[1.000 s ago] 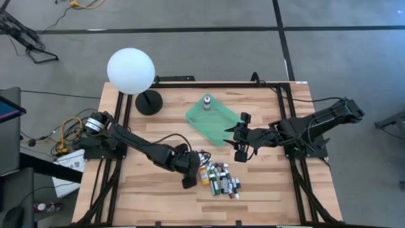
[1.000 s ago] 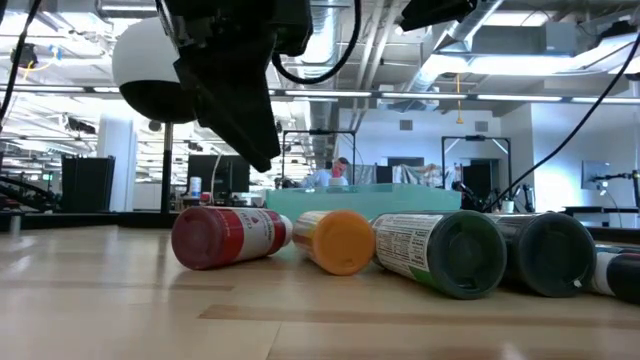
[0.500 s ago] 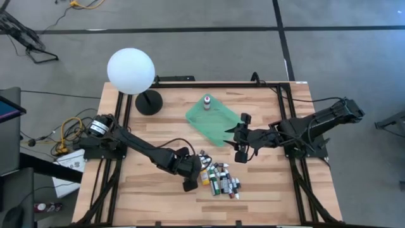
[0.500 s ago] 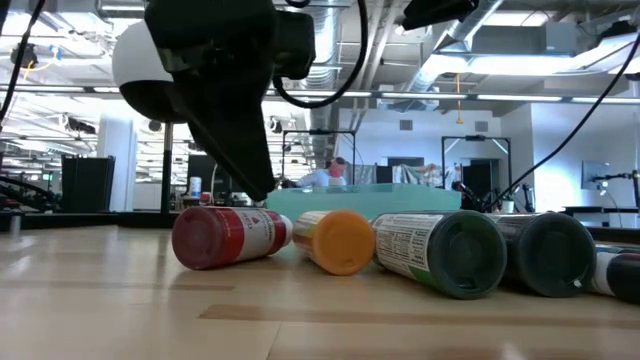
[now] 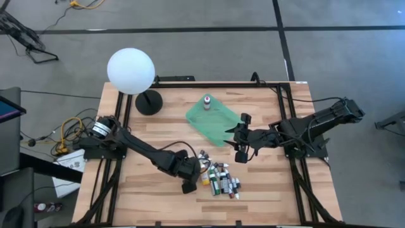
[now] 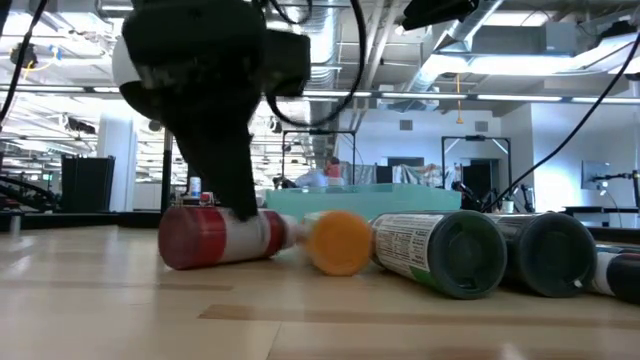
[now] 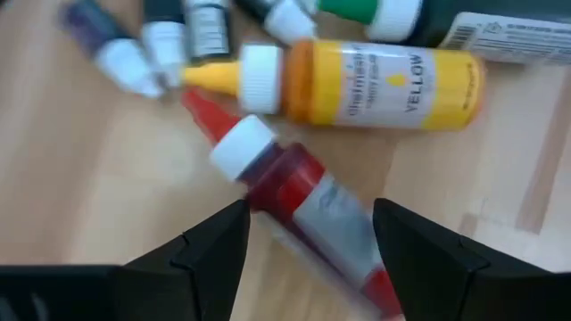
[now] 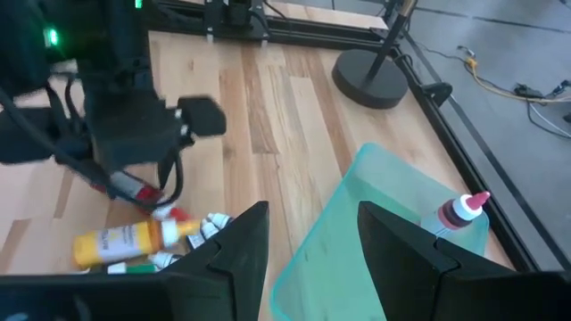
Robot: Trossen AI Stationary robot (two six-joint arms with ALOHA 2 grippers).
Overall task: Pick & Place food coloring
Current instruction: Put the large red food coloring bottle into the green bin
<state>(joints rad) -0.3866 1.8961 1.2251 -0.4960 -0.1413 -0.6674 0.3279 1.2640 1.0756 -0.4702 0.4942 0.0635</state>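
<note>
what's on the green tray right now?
One small bottle with a red tip stands upright near a corner of the green tray. The right gripper overhangs the tray's edge nearest it, so that strip is hidden. The other bottles lie on the table.

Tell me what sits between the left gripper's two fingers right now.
The red bottle lies on the table between the open left gripper fingers, beside the yellow bottle; the left wrist view shows this best.

Bright, even overhead light; left wrist and low views motion-blurred.
</note>
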